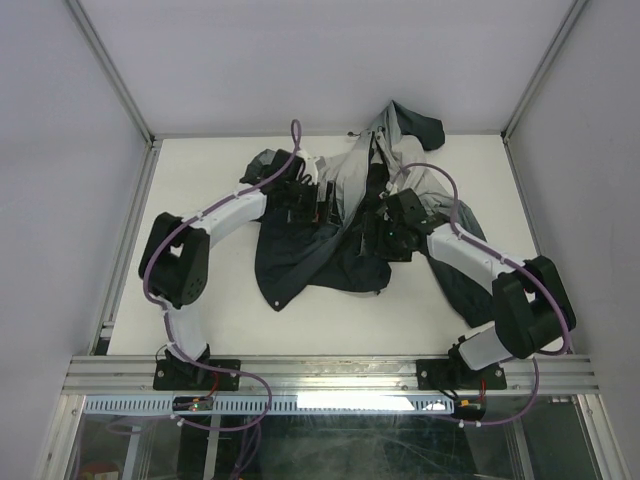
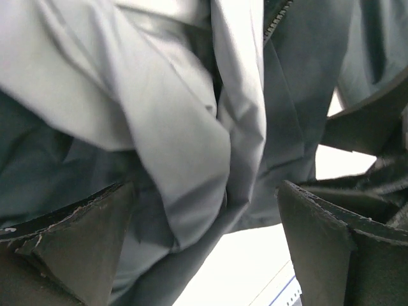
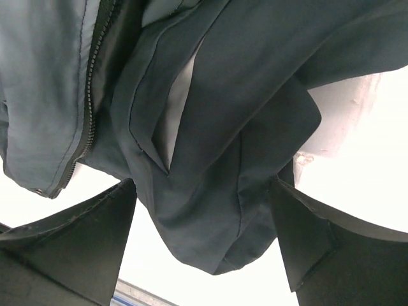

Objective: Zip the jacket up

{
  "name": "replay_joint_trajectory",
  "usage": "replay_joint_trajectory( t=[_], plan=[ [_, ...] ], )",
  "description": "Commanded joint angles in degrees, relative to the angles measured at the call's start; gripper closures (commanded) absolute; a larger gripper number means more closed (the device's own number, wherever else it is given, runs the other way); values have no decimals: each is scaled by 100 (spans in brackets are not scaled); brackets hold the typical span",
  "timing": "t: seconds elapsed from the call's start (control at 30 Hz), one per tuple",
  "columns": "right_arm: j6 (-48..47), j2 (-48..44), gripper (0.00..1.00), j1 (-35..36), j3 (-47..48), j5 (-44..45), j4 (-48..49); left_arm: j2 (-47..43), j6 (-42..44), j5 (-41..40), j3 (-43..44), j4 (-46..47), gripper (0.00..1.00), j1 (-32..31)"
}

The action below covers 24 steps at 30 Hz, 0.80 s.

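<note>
the jacket lies crumpled in the middle of the table, with its hood at the far edge and its dark lower part sagging toward the arms. its front looks unzipped.

on the left, the left gripper reaches in over the pale grey folds. in its wrist view the left gripper has its fingers spread wide. a soft grey fold bulges down between them, but nothing is pinched – it is released, not grasping. my guess is it hovers there to find a front edge to hold taut.

through the middle, the two front panels fall apart in a loose heap, so the zipper line is easiest to see from the right wrist. there it runs down the grey panel to a bottom end near the hem.

on the right, the right gripper hangs over the dark panel. in its own view the right gripper also has its fingers parted, with dark cloth hanging in the gap and not clamped. i'd say it is lining up on the bottom of the zipper – the two halves must meet there first.

no box or bin is anywhere. the nearest thing is a pocket-like slit showing pale lining, with nothing visible inside it.
</note>
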Motion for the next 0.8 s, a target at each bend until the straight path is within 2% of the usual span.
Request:
replay_joint_trajectory(
  t=[0.0, 0.03, 0.1, 0.17, 0.23, 0.3, 0.4, 0.6, 0.67, 0.77],
  plan=[
    [264, 112, 15, 107, -108, 173, 640, 481, 278, -188, 609, 199, 3, -294],
    [260, 132, 21, 108, -157, 204, 683, 635, 273, -237, 702, 224, 6, -323],
    [199, 155, 31, 114, -234, 269, 724, 925, 241, -297, 887, 298, 18, -316],
    [102, 156, 46, 105, -229, 404, 652, 1057, 176, -229, 1108, 316, 51, -219],
    [-27, 149, 63, 80, -167, 545, 511, 964, -14, -196, 1202, 466, 81, -21],
    [-176, 104, 79, 29, -79, 647, 366, 738, -281, -246, 1129, 700, 100, 277],
    [-425, 3, 99, -130, 125, 766, 111, 300, -787, -419, 908, 948, 100, 901],
    [-1089, -243, 100, -751, 677, 807, -546, -749, -1540, -698, -25, 1239, 100, 2424],
    [-1299, -225, 100, -984, 864, 861, -818, -957, -1502, -640, -303, 1208, 100, 2715],
    [-1478, -110, 100, -1364, 1093, 1111, -1162, -1046, -1429, -443, -708, 1173, 99, 2818]
  ],
)
